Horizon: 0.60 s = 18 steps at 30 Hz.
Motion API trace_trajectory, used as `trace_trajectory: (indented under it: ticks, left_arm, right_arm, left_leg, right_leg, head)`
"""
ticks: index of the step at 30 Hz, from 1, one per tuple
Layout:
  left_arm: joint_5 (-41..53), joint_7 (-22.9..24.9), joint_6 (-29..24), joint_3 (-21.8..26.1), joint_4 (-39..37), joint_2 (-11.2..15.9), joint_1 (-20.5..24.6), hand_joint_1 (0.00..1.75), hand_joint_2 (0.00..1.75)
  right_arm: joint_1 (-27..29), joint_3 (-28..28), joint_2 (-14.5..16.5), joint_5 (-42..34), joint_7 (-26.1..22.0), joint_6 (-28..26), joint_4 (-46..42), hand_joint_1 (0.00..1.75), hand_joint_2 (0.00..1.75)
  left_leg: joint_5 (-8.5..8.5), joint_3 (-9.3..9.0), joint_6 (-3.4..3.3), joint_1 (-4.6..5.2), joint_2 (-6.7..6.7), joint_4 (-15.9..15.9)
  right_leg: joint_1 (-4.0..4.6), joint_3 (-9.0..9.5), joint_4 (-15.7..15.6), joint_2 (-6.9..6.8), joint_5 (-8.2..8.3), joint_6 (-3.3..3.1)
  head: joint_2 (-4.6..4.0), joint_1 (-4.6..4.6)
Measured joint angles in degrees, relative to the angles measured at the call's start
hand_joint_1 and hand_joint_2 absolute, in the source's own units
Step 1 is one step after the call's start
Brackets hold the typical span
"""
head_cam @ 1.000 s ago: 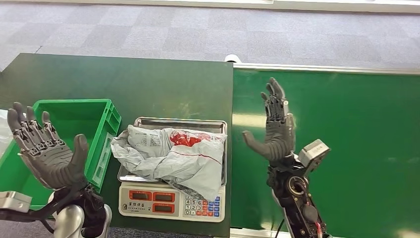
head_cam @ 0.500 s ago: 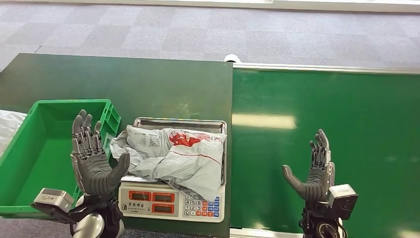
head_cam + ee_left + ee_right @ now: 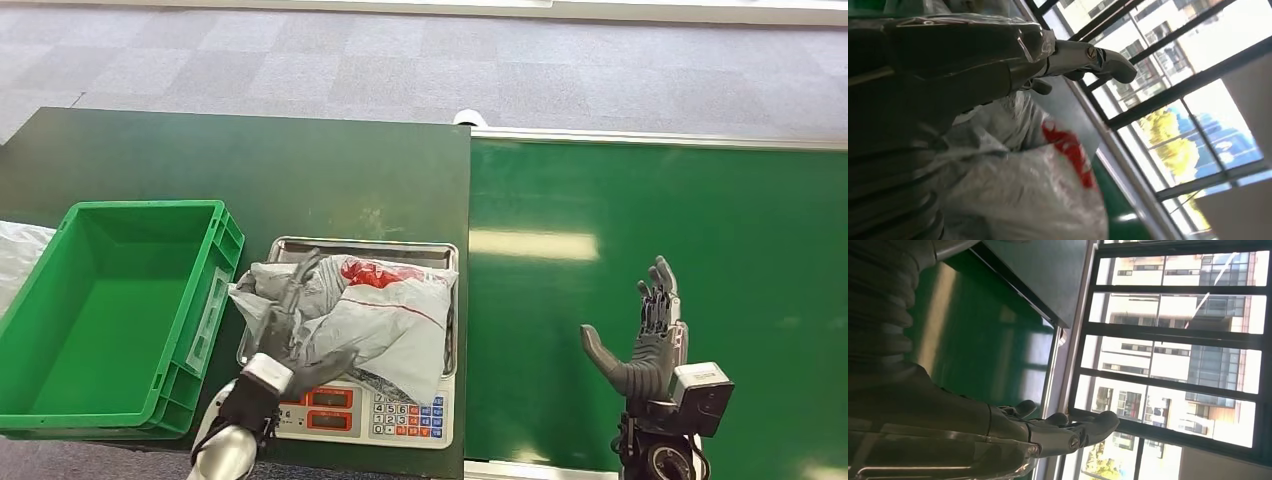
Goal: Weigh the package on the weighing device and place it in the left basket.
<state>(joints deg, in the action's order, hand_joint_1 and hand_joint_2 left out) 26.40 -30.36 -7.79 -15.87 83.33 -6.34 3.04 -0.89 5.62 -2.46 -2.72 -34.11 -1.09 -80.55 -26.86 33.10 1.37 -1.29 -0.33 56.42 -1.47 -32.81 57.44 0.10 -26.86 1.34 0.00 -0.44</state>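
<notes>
- At far left: green basket (image 3: 110, 310) sits just beside the scale (image 3: 350, 400).
- On scale tray: crumpled grey package (image 3: 385, 315) w/ red print; weighing looks done, pick-up is the step in hand.
- Left hand (image 3: 295, 325) is moving in over pkg's left part, fingers spread over it; no grip yet.
- Next, prob.: close fingers, lift, carry left over basket wall.
- Right hand (image 3: 645, 345) held up over green belt (image 3: 700, 230), fingers apart, holding nothing.

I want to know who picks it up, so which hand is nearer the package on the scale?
Left. The left hand is moving in over the package atop the scale; the right hand hovers well off to its right over the green belt, fingers spread.
</notes>
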Motion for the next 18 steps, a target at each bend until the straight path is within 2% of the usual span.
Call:
trace_trajectory:
  ticks: [3,8,18]
  left_arm:
    - [7.8,2.3,-0.4,-2.5,-5.5,0.6,1.3,0.0,1.75]
    - [14.3,5.8,0.2,-4.6,-11.0,1.8,4.2,0.0,1.75]
    - [20.3,9.7,1.1,-6.6,-17.2,2.6,8.6,0.0,1.75]
  right_arm:
    - [0.1,-0.4,0.0,0.3,0.2,0.5,-0.2,0.0,1.75]
    - [0.2,-0.9,0.2,1.1,0.7,1.2,-0.5,0.0,1.75]
    - [0.2,-1.8,0.7,2.1,0.8,1.6,-0.6,0.0,1.75]
  left_leg:
    - [0.0,-0.01,0.0,0.0,0.01,0.0]
    - [0.0,-0.16,0.0,0.0,-0.08,0.0]
    - [-0.26,-1.15,-0.35,0.19,-0.57,-0.1]
  right_leg:
    - [0.0,0.01,0.0,0.01,0.01,0.0]
    - [0.0,0.23,0.0,-0.08,-0.03,0.02]
    - [-0.18,1.48,-0.1,-0.56,-0.39,0.3]
  head:
    - [0.0,0.01]
    - [0.0,-0.01]
    - [0.0,0.01]
